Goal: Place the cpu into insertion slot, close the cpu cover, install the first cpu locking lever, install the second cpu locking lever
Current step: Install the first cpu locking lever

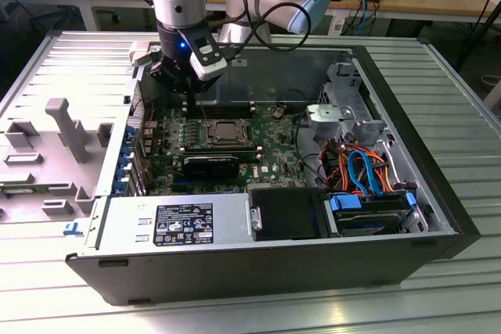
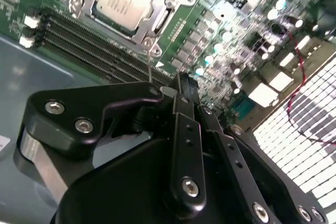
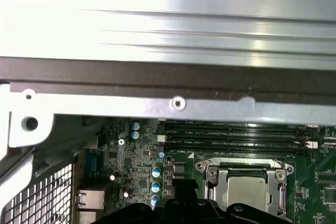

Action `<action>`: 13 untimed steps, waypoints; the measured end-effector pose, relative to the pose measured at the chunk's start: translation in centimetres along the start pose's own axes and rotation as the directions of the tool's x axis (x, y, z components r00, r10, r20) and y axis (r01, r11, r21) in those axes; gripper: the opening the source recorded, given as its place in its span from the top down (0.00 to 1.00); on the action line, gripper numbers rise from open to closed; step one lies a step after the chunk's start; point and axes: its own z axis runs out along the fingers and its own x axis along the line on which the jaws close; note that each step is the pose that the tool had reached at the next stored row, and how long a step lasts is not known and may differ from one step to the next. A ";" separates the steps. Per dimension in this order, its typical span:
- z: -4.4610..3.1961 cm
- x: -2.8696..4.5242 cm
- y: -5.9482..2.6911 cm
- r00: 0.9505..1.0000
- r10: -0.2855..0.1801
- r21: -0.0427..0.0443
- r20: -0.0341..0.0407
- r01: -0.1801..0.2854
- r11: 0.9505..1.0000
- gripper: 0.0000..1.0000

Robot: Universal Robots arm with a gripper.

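The cpu (image 2: 122,1) lies flat in the insertion slot (image 1: 223,132) on the green board, its silvery face up; it also shows in the first wrist view as the cpu (image 3: 247,190). The cpu cover (image 2: 160,22) is down, framing the chip's edges. A thin wire locking lever (image 2: 149,61) rises from the socket's corner beside my fingertips. My gripper (image 2: 182,83) hangs just off that corner, shut, with nothing seen between its fingers. In the exterior view the gripper (image 1: 190,101) sits to the left of the socket and behind it.
Black memory slots (image 2: 79,40) run along one side of the socket. The case's metal wall (image 3: 173,103) stands close behind the gripper. A silver power supply (image 1: 180,220), a drive bay (image 1: 368,213) and coloured cables (image 1: 356,166) fill the case's near side.
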 end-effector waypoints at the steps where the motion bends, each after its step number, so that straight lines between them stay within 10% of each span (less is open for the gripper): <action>1: 0.00 -0.01 0.24 1.000 0.000 0.000 0.000 0.000 1.000 0.89; 13: 0.05 -2.23 0.39 1.000 -0.011 -0.002 -0.021 0.011 1.000 0.89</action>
